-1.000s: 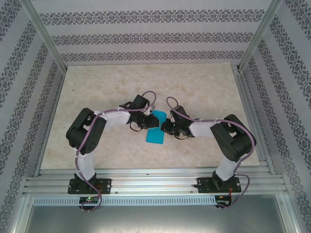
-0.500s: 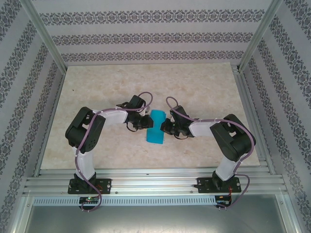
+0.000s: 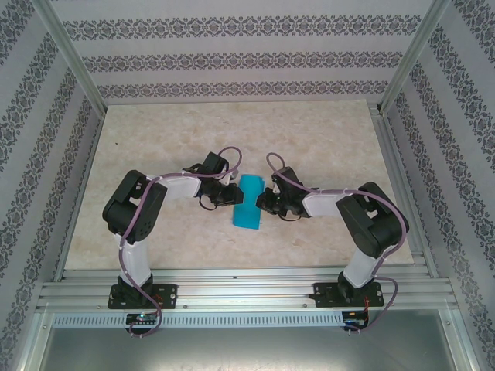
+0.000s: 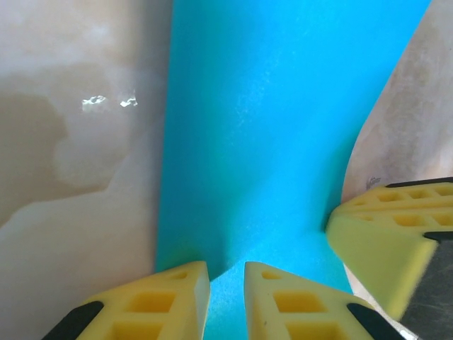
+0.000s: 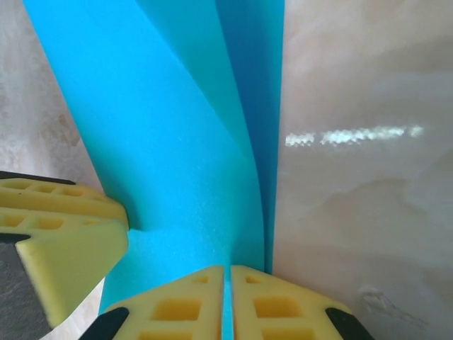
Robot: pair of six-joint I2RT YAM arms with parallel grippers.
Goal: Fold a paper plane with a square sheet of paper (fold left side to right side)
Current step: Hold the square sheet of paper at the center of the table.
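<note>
Left fingers [image 4: 173,304]: sitting slightly apart, tips resting on the sheet's near edge.
Square sheet of paper [image 3: 249,202]: lying on the tabletop [image 3: 309,131] between both arms, folded over into a narrow strip, its upper layer bowing up.
Right fingers [image 5: 283,308]: pressing almost together, pinching a sliver of blue in the slit.

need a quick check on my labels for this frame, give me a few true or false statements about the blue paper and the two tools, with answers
1. The square sheet of paper lies between the left tool and the right tool. True.
2. The paper lies flat and unfolded. False: it is folded over, with layers overlapping.
3. The right tool's fingers stand wide apart. False: they are almost together on the paper's edge.
4. The table is pale and marbled. True.
</note>
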